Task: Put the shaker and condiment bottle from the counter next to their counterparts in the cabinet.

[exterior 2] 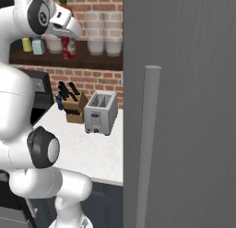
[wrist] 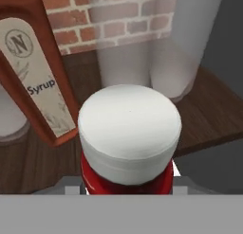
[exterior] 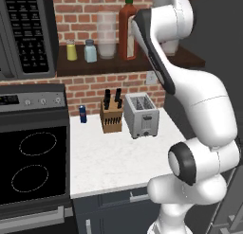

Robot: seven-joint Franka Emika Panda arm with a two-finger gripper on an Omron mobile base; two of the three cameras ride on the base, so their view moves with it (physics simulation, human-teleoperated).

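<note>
— What did the arm look like?

— Glossy white shells, rounded and thick, each link swelling into the next like fat tubes.

— And the joints?

— Dark. A round white cap sat on the side of the low joint, ringed in charcoal, and a black band ran along the edge of the upper link. From the right side a dark disc showed low down, and one more near the top.

— Any cables, screws or markings?

— Only a logo on the dark disc near the top.
</note>
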